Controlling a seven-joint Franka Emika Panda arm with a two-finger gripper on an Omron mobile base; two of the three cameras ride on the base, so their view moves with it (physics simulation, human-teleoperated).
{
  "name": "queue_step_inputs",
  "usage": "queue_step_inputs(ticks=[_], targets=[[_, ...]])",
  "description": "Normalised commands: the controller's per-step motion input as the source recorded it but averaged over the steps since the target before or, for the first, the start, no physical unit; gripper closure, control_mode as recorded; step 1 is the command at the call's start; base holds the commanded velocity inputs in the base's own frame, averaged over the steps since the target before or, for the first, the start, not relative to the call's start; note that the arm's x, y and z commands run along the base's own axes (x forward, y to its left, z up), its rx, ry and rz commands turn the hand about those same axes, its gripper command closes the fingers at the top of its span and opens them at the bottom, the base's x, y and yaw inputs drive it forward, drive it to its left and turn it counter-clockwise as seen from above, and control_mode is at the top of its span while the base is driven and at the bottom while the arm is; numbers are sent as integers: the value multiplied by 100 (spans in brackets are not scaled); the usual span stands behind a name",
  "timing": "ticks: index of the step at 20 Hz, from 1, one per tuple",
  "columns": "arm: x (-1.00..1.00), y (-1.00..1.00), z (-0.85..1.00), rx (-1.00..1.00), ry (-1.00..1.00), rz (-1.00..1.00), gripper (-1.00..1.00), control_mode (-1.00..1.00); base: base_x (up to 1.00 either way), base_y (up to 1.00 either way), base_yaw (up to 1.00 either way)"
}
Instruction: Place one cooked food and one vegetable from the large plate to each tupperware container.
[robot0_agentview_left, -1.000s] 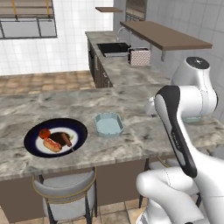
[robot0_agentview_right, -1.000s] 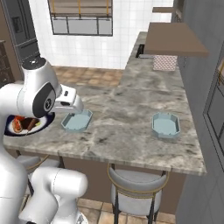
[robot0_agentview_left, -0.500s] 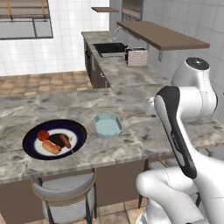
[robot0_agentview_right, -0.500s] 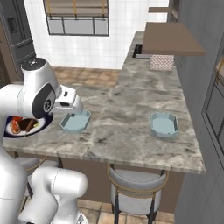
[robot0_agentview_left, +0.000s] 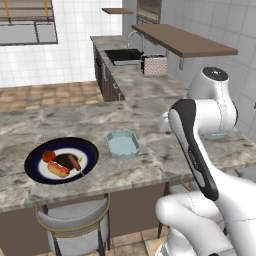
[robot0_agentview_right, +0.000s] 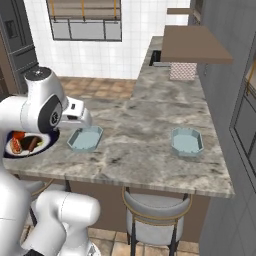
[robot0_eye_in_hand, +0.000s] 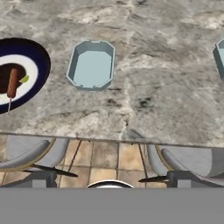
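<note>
Nothing picked yet, pincer wide open, food all on the plate.

Far left on the desk sits the plate (robot0_agentview_left: 35, 170), carrying the tomato (robot0_agentview_left: 48, 155), the bun sausage (robot0_agentview_left: 58, 169) and the bare sausage (robot0_agentview_left: 74, 161), all bunched close: a reach for one could knock its neighbour, and the round tomato looks likely to roll off. Just right of it, the near tub (robot0_agentview_left: 122, 144) lies empty; the far tub (robot0_agentview_right: 186, 142) sits well apart, so a long carry risks a drop. The pincer hangs back over the desk edge, holding nothing.
</note>
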Motion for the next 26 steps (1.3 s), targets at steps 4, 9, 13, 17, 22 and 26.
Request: queue_step_inputs(ticks=[4,9,13,17,22,26], targets=[[31,96,-56,8,-2,7,-100,-100,0,0,0],[48,100,-66,19,0,0,-100,-100,0,0,0],[82,97,-48,15,3,0,-100,-100,0,0,0],[86,97,-38,2,9,-8,-100,-100,0,0,0],[58,81,-19,0,11,-34,-100,-100,0,0,0],[34,57,-15,4,15,-50,-100,-100,0,0,0]])
